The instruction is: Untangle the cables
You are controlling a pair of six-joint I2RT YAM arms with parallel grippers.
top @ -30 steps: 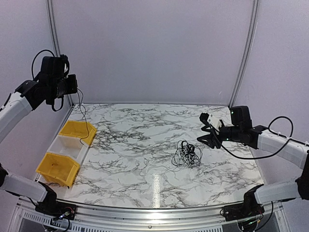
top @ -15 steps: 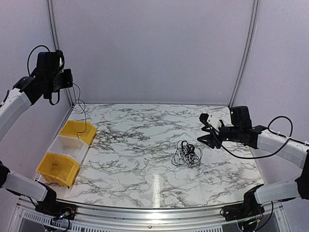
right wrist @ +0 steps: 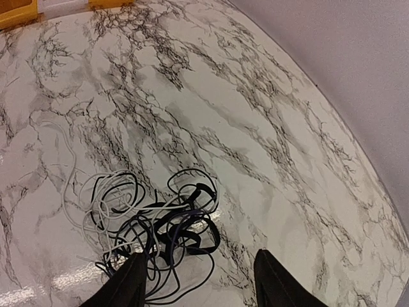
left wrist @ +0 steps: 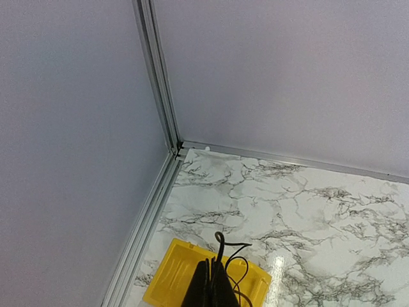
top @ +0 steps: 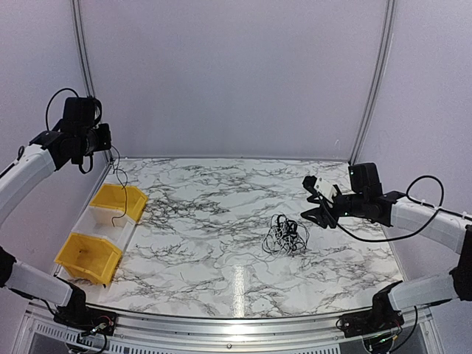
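Clump of cables: middle of worktop; light, limp, snag-prone; best taken by an outer loop.
Left pincer: closed on one black strand, raised above yellow bin.
Right pincer: spread wide, empty, beside clump.

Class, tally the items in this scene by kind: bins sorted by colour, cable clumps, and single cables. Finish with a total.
Yellow bins: 2
White bin: 1
Cable clump: 1
Single cable, hanging from the left gripper: 1
Total: 5
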